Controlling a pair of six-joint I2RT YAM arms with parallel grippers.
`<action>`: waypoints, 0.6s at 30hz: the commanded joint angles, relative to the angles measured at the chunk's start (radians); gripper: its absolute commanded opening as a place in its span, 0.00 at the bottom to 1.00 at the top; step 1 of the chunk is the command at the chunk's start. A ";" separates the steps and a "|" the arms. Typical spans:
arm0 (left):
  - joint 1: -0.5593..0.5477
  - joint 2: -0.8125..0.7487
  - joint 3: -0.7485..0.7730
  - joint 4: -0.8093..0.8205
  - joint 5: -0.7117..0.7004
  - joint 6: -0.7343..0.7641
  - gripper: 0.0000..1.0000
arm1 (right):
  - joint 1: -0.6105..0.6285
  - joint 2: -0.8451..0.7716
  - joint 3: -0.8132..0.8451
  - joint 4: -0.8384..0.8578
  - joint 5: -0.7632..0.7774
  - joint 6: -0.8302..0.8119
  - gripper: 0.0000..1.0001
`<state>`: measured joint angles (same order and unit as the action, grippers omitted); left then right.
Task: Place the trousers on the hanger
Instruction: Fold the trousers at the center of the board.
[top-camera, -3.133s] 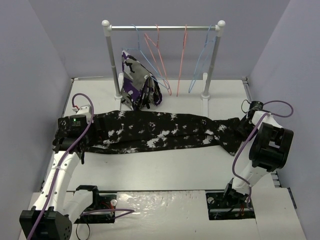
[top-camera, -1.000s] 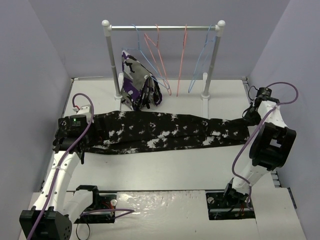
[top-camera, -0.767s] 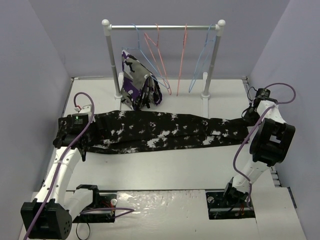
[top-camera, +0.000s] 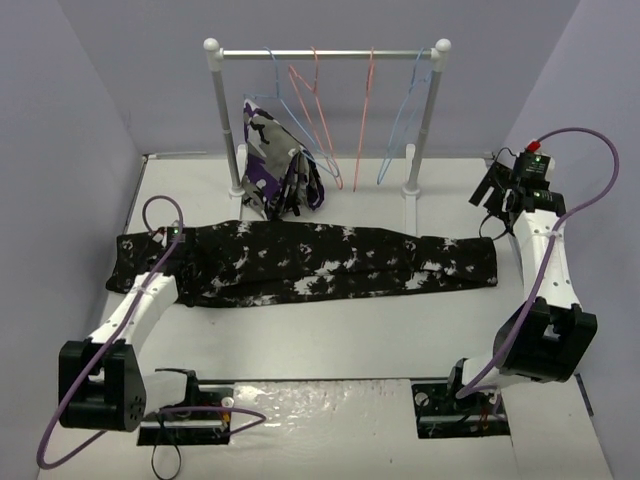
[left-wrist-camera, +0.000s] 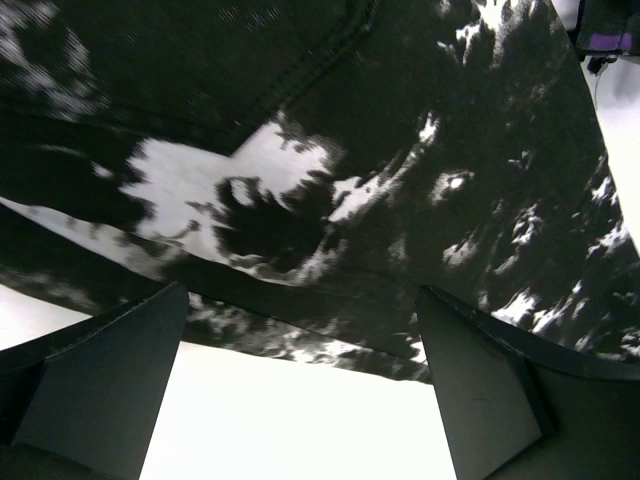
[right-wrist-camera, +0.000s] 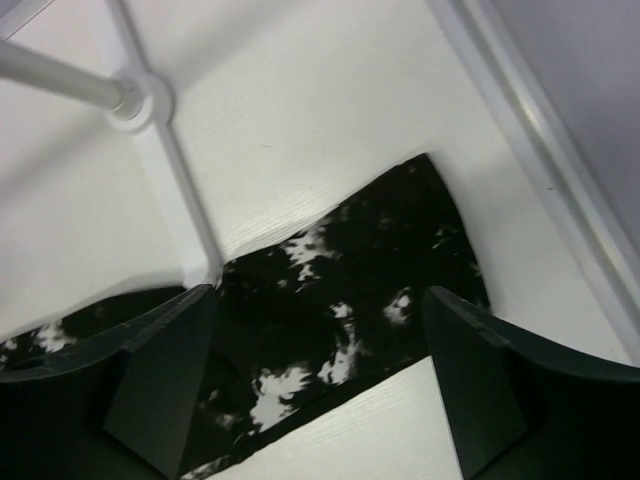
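Both tools stand wide and empty in the top view: the left tool (top-camera: 168, 243) sits over the 9 o'clock end of the trousers (top-camera: 320, 262), which lie flat across the table (top-camera: 330, 340) from 9 to 3 o'clock, while the right tool (top-camera: 492, 196) hangs at 2 o'clock, clear of the cloth. Your left wrist view shows black fabric with ragged white splotches and a stitched seam; it looks soft, light and limp, likely to sag, so pinch a seamed edge. Your right wrist view shows the flat leg end at 6 o'clock, another fair hold.
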<state>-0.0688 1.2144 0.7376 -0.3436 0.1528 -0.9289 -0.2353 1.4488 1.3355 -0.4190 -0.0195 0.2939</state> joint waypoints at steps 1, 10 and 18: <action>-0.061 -0.003 0.020 0.070 -0.081 -0.164 0.97 | 0.046 -0.080 -0.062 0.035 -0.095 0.040 0.86; -0.126 0.103 0.013 0.116 -0.117 -0.275 0.97 | 0.134 -0.158 -0.095 0.049 -0.116 0.047 0.96; -0.154 0.137 -0.010 0.153 -0.140 -0.326 0.97 | 0.182 -0.225 -0.120 0.052 -0.116 0.056 1.00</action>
<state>-0.2126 1.3568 0.7104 -0.2543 0.0456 -1.2008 -0.0714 1.2843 1.2179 -0.4107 -0.1221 0.3406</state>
